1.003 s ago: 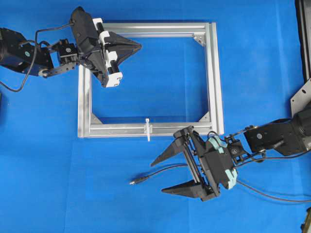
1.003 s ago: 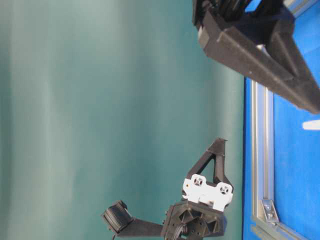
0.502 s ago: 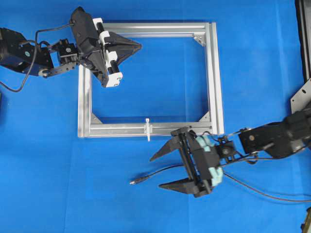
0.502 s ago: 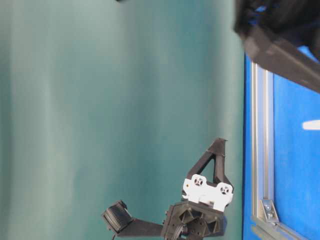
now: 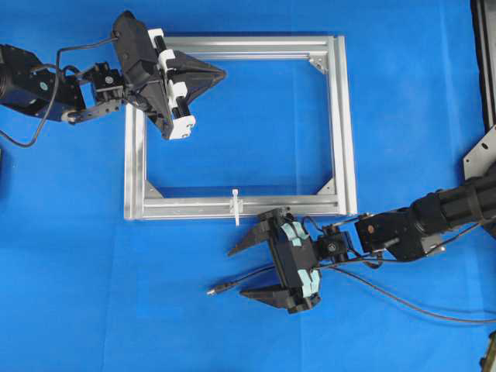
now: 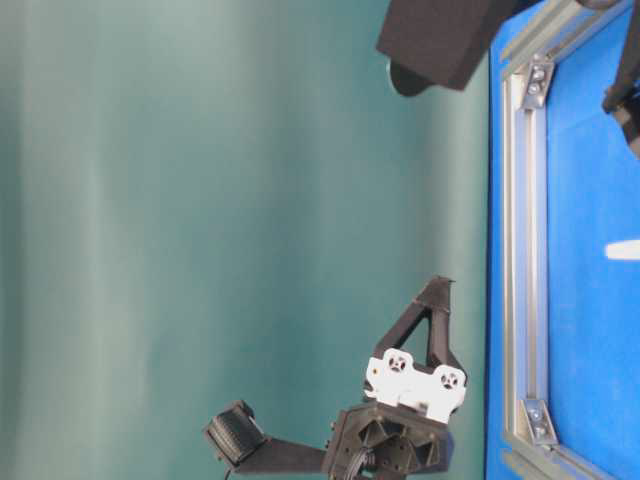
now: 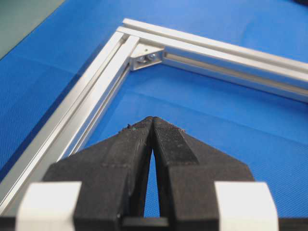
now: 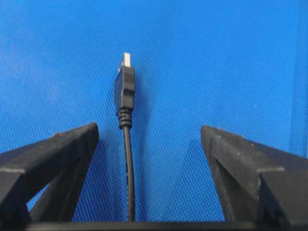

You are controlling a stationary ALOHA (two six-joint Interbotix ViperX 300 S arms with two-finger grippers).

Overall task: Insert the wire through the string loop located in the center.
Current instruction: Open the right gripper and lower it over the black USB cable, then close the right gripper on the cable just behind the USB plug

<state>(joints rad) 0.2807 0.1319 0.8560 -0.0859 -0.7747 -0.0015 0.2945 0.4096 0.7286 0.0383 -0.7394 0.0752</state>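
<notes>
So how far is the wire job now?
Done: nothing threaded; the string loop on the frame is empty. In hand: the open right tool straddles the wire behind its plug, not gripping. Left: grasp, carry, insert. The left tool is shut, holding nothing.

**Counts**

One frame (image 5: pixel 341 116), upper centre, with three corner brackets (image 5: pixel 317 60) showing. One loop (image 5: pixel 235 206) on its bottom rail. One wire (image 5: pixel 256 276), lower centre. Two grippers: left (image 5: pixel 219 74), right (image 5: pixel 236 271). One blue mat (image 5: pixel 77 271).
</notes>
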